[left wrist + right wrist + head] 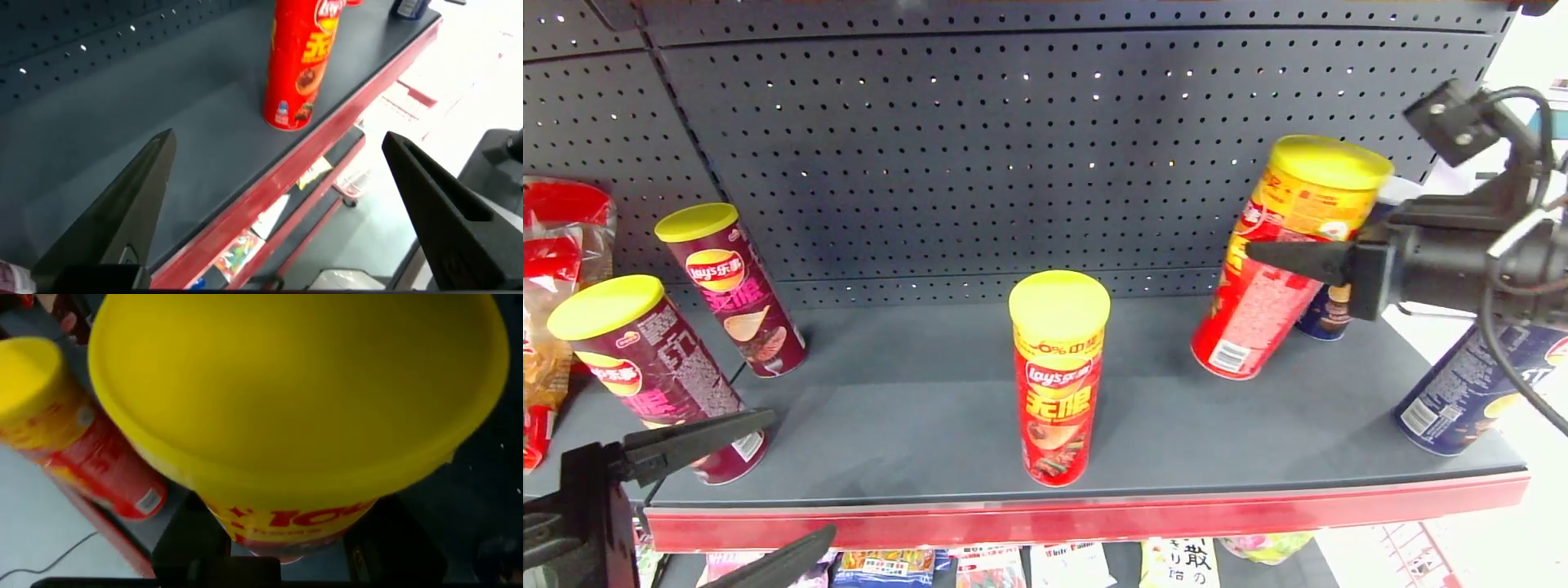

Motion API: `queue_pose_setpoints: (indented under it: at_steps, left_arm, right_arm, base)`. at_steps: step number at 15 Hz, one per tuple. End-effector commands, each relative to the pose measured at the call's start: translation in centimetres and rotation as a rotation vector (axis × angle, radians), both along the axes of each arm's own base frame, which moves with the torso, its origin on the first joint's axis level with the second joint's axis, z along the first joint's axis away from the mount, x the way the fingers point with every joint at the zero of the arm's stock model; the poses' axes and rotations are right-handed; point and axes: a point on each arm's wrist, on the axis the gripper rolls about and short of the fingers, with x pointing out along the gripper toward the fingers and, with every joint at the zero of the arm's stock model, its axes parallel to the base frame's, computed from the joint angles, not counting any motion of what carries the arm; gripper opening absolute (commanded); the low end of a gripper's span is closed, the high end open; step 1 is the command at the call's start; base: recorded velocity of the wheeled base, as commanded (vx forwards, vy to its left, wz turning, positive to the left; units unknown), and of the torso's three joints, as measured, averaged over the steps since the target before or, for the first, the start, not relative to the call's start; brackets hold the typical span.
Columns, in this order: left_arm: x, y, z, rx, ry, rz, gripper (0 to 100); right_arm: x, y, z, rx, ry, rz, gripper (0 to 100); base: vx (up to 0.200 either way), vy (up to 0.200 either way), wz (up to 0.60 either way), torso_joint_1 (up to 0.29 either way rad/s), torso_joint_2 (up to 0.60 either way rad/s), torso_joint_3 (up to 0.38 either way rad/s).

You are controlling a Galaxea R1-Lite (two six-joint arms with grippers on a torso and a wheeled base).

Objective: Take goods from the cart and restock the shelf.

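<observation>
the red cylindrical chip can with a yellow plastic lid leans tilted at the frame's right, base down by the grey metal shelf. the right gripper extends level from the right edge, jaws clamped on its upper half. the left gripper, lower left, gapes wide and empty.

Soft shadows on shelf, glare right

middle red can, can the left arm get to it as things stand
Probably yes. The left gripper is open at the front left of the shelf, and only bare shelf lies between it and the middle red can. The near maroon can stands off to its left, out of that path.
</observation>
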Motion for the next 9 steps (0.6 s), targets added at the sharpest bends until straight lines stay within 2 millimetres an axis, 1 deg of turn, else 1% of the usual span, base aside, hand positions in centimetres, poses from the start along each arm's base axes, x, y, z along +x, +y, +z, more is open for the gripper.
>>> queue_pose_setpoints:
  at_steps: [1,2,5,7,9]
  left_arm:
    - [-0.1,0.1,0.3,-0.006,-0.015,0.007,100]
    - [-0.1,0.0,0.3,-0.005,-0.015,0.008,100]
    - [0.0,0.1,0.4,-0.004,-0.017,0.023,100]
    - [-0.1,0.1,0.4,-0.005,-0.022,0.030,100]
    - [-0.1,0.1,0.5,-0.006,-0.023,0.031,100]
  right_arm:
    - [5.0,3.2,-1.6,-0.017,0.039,0.038,0]
    - [5.7,3.8,-1.6,-0.017,0.038,0.046,0]
    - [8.5,7.0,-2.6,-0.028,0.043,0.062,0]
    - [9.4,9.0,-3.3,-0.028,0.036,0.090,0]
    - [10.0,10.1,-4.0,-0.022,0.016,0.106,0]
  base:
    - [0.000,0.000,0.00,0.000,0.00,0.000]
    - [0.000,0.000,0.00,0.000,0.00,0.000]
    - [0.000,0.000,0.00,0.000,0.00,0.000]
    - [0.000,0.000,0.00,0.000,0.00,0.000]
    - [0.000,0.000,0.00,0.000,0.00,0.000]
